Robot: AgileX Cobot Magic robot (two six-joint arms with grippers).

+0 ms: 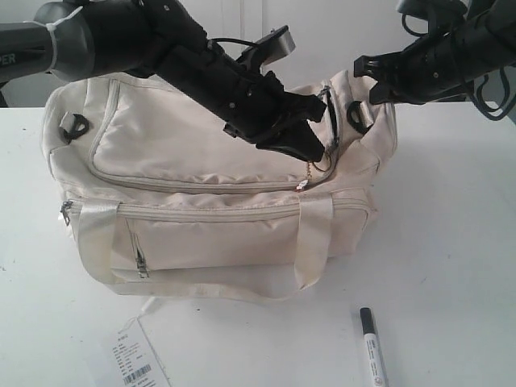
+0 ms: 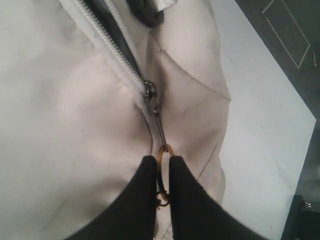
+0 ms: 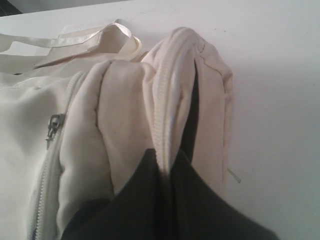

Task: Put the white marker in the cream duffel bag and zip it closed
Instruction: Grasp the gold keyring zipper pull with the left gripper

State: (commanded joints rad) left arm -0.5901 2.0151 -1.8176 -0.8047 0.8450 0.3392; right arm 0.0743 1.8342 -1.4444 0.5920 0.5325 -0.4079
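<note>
Item: white marker (image 1: 372,347), five o'clock of cream duffel bag (image 1: 193,153); likely light, rigid, slick; take mid-barrel. The left gripper (image 2: 161,164) clamps pull ring (image 2: 165,148), right gripper (image 3: 167,169) bag end.

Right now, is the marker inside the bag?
No, the white marker lies on the table outside the cream duffel bag.

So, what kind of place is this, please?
Probably a robot test bench in a lab: a plain white table, two black robot arms working on the cream duffel bag, and a dark floor marked with taped lines.
</note>
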